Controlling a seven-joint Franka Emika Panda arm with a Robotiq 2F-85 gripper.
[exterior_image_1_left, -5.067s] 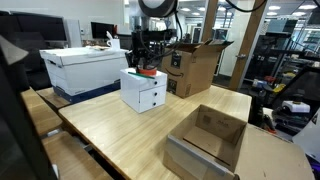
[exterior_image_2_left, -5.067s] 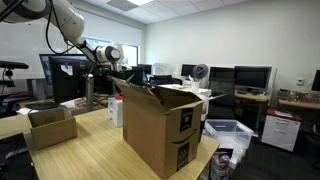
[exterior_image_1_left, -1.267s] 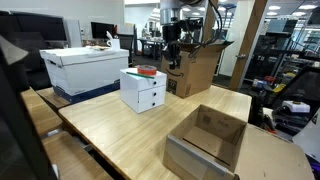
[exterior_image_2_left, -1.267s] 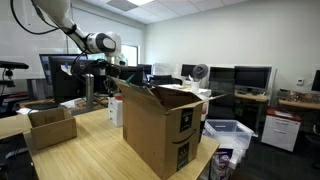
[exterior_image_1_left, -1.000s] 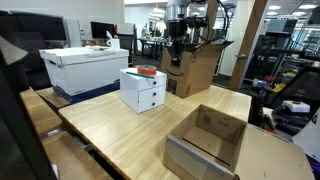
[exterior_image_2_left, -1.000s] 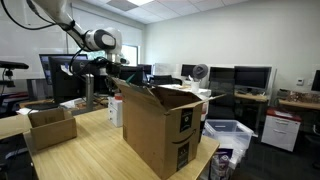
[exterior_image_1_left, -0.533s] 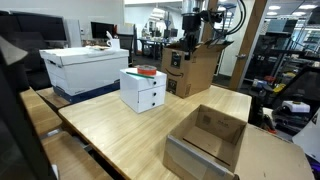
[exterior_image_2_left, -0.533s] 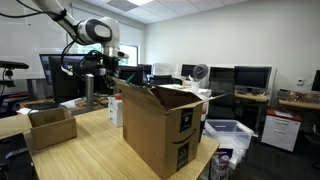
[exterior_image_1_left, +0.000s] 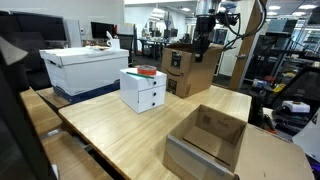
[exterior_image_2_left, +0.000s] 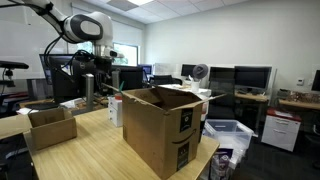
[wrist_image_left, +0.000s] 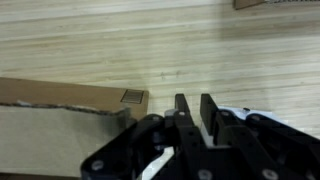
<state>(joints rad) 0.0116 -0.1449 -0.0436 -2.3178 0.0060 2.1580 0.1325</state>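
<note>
Pincer (wrist_image_left: 196, 101) jaws stand a sliver apart, and I see nothing gripped; only bare wood shows in the gap. Just to one side of it, the tall cardboard box (exterior_image_1_left: 192, 70) stands upright, long axis vertical, mouth and flaps up. I count two open cardboard boxes; the low box (exterior_image_1_left: 208, 140) sits well apart.

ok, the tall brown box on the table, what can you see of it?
The tall cardboard box is plain brown corrugated card with dark printed marks on its sides. It stands upright on the wooden table, top flaps open and raised. Its inside cannot be seen. The pincer hangs beside the box, apparently not touching it.
</note>
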